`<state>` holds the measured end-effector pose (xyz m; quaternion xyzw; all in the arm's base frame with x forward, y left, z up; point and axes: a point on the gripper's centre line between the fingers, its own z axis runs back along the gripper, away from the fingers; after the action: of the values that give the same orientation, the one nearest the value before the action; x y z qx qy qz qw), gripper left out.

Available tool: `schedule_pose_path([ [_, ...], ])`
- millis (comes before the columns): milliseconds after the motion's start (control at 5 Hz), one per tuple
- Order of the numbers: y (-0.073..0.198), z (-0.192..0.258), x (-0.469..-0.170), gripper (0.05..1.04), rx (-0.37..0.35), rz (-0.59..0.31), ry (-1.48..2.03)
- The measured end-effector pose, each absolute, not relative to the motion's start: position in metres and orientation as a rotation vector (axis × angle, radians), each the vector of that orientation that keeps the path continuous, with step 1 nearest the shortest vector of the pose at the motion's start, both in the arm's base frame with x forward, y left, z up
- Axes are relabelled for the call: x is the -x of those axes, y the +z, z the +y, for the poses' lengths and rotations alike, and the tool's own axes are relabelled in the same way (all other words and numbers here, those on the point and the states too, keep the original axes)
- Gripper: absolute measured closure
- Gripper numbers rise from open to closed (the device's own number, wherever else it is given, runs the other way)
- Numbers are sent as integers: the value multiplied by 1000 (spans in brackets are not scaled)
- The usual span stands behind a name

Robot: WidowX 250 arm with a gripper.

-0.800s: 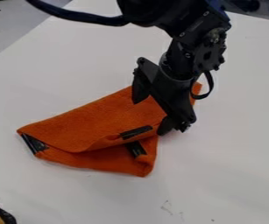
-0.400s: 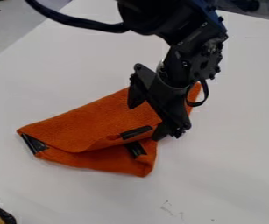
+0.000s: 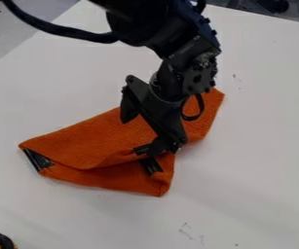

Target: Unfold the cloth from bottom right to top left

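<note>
One orange, soft-looking fabric cloth with black patches (image 3: 90, 141) lies folded on the smooth white worktop (image 3: 259, 146), beneath the hand and spreading out to both sides of it. The black two-finger metal hand (image 3: 140, 136) is spread wide, with nothing between its fingers. One finger is over the upper part of the cloth; the other comes down by the short black strip (image 3: 140, 150) near the upper layer's loose edge. Whether that fingertip touches the fabric, I cannot tell.

The step in hand looks to be lining up for a grasp; the unfolding itself seems yet to start. The next move probably calls for settling the fingers around that loose edge, closing on the upper layer alone, then lifting and drawing it toward the top left. Too deep a pinch could catch the lower layer and drag the whole bundle.

Compared with the earlier frames, the hand has shifted toward the lower left of the view, over the middle of the cloth. That leaves more orange fabric uncovered on its upper-right side, while the nearer finger now hides part of the short black strip. The cloth keeps the same place and folds.
</note>
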<state>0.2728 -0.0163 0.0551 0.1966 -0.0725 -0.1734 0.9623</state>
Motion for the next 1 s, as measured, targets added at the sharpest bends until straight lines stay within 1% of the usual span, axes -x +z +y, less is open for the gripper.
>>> schedule_pose_path([
  [400,47,-8,-272,82,-361,-143,-328],
  [800,24,-16,-278,82,-261,-92,-333],
  [1000,17,-16,-280,120,-248,-89,-344],
])
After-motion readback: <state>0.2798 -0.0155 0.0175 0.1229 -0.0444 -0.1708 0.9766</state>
